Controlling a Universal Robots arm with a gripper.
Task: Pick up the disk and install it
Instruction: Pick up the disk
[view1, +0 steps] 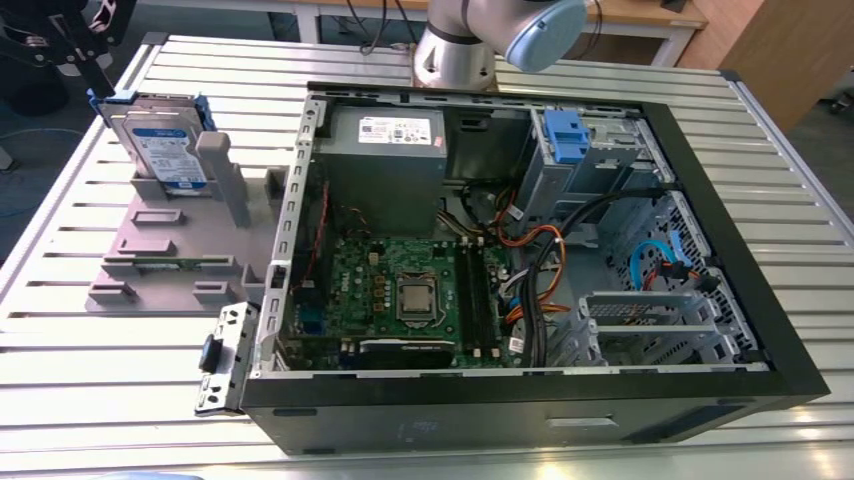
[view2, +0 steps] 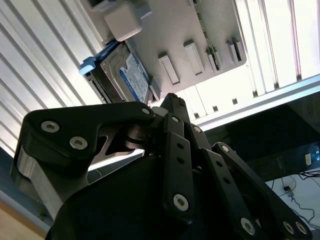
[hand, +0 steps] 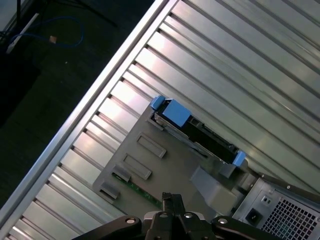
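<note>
The disk stands on edge in a grey fixture at the exterior view's left. It is silver, with a white and blue label and a blue bracket around it. In the second wrist view the disk shows its label side, and in the first wrist view the disk is seen edge-on with its blue bracket ends. My gripper hangs just above and beside the disk's top edge, apart from it. Its fingertips meet at a point, shut on nothing.
An open computer case lies on the slatted metal table, with a motherboard, a grey power supply and a drive bay holding a blue clip. The arm's base stands behind the case. A case corner lies near the fixture.
</note>
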